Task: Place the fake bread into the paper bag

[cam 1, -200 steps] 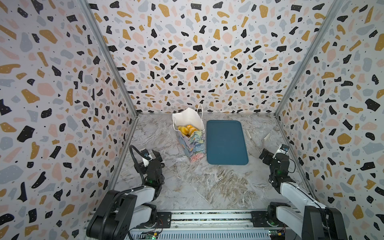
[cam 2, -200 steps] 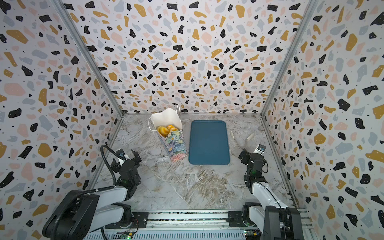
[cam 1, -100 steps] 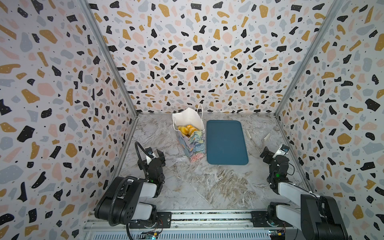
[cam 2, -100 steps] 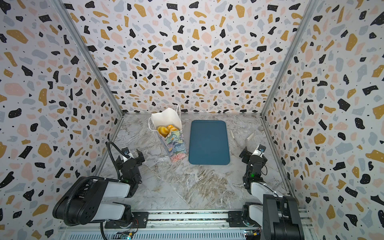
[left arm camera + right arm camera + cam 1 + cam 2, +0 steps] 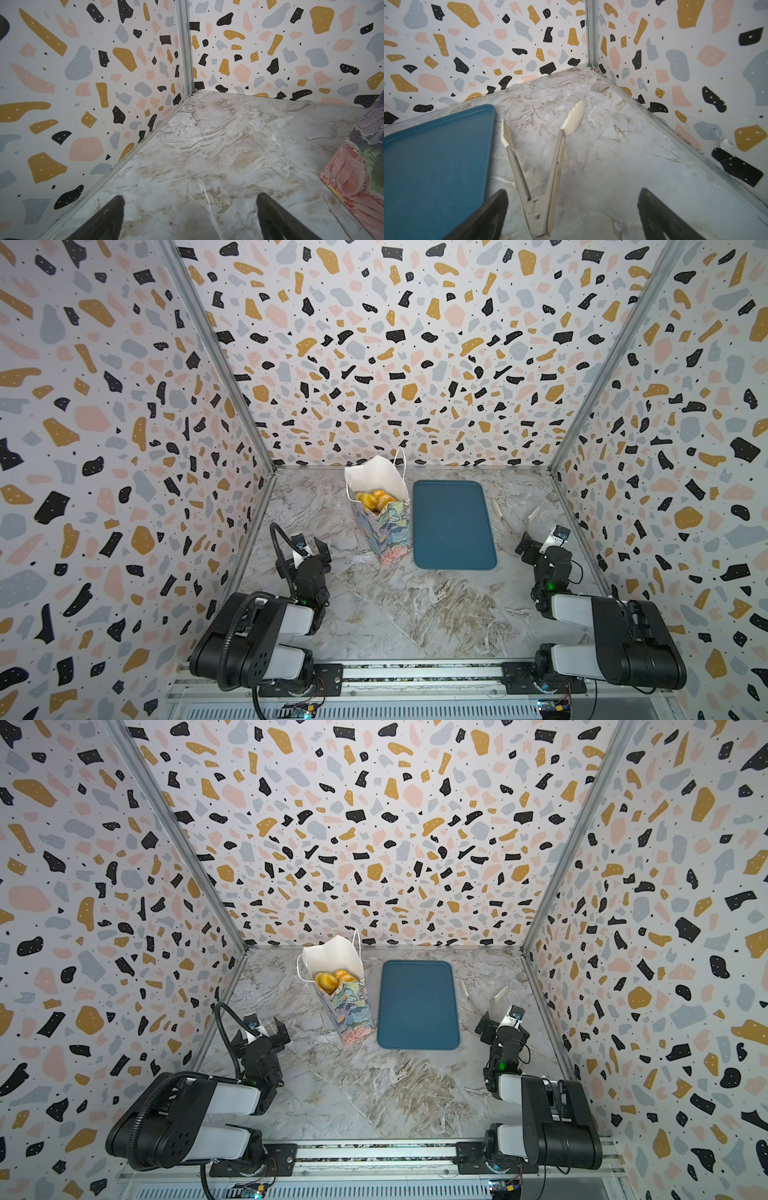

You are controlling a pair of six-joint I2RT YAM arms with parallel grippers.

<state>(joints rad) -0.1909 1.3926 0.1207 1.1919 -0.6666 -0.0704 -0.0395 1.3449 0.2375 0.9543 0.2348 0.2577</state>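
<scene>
Both top views: high above the arm-base side, looking down, sharing the whole worktop (image 5: 395, 614). Wrist views: low, close, facing far corners. Left catches paper bag (image 5: 365, 162); right, blue tray (image 5: 436, 166) and tongs (image 5: 537, 214).

This is looking like a robotics lab test cell: terrazzo-printed panels (image 5: 415, 344) are walling in a marble-patterned table (image 5: 395, 614) on the left, far and right, metal posts (image 5: 222, 364) are framing the far corners, and a left arm (image 5: 266, 635) and right arm (image 5: 615, 635) are sitting on a rail (image 5: 415, 674) along the near edge
</scene>
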